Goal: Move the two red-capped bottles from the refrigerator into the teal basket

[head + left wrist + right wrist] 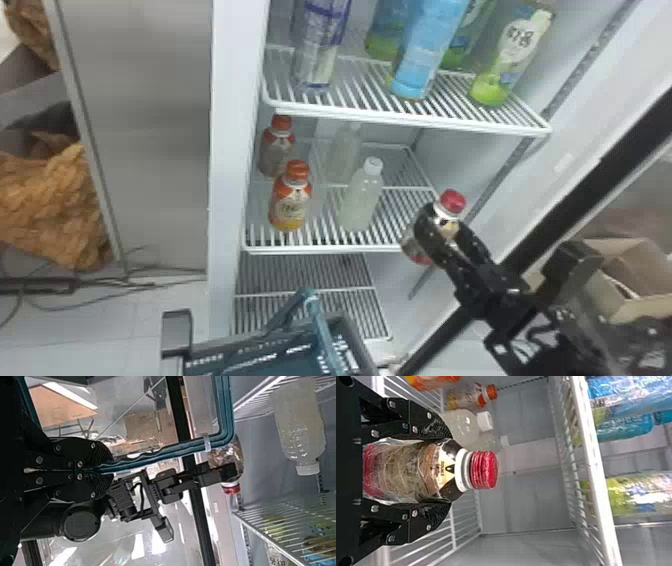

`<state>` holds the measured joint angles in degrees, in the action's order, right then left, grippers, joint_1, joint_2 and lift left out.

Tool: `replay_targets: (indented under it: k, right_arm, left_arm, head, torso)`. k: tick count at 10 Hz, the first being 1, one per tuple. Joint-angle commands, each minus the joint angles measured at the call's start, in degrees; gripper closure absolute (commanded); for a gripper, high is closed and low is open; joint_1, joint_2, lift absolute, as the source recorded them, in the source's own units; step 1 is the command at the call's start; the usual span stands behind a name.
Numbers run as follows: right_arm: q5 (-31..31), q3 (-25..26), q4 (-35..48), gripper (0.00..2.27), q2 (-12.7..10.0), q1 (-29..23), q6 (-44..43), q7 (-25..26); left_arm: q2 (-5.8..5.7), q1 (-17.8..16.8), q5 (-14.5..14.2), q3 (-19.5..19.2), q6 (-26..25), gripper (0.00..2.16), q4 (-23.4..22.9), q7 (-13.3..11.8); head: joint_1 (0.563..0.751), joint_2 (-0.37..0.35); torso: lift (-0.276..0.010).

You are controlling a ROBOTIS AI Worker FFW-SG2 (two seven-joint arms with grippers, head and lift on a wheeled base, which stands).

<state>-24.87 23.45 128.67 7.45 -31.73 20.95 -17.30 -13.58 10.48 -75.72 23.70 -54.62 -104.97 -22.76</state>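
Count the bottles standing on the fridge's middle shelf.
4: a front orange-capped bottle and a rear orange-capped one at the left; a front white-capped bottle and a rear white-capped one to their right. More may be hidden.

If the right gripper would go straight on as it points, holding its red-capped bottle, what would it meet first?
Probably the pale inner refrigerator wall, passing beside the cloudy, white-capped plastic bottle. Depth is unclear, so the held red-capped bottle might touch the white wire shelf first.

Room is left between the front white-capped bottle (361, 202) and the refrigerator's right wall (465, 155); from above, passage is barred by the upper shelf (410, 119).
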Motion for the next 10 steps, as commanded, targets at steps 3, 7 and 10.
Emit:
replay_targets:
  k: [3,7,10]
  right_arm:
    - [0.53,-0.83,5.27,0.66,-0.50,-3.28,7.31,-0.98]
    - [-0.16,-1.52,8.93,0.67,-0.42,-5.96,15.04,-2.21]
    - [0.07,-2.43,13.29,0.67,-0.24,-8.77,22.07,-3.97]
  left_arm:
    - [0.04,0.07,-0.04,-0.05,0.06,1.13,0.00,0.00]
    - [0.13,0.07,0.08,-0.85,0.48,1.13,0.00,0.00]
    - [-0.05,-0.07,0.31,-0.96,0.48,1.13,0.00,0.00]
  head:
    - [0.695,-0.350]
    - [0.695,-0.350]
    - [0.695,-0.350]
  torso:
    - [-0.228]
    - [-0.228]
    - [-0.228]
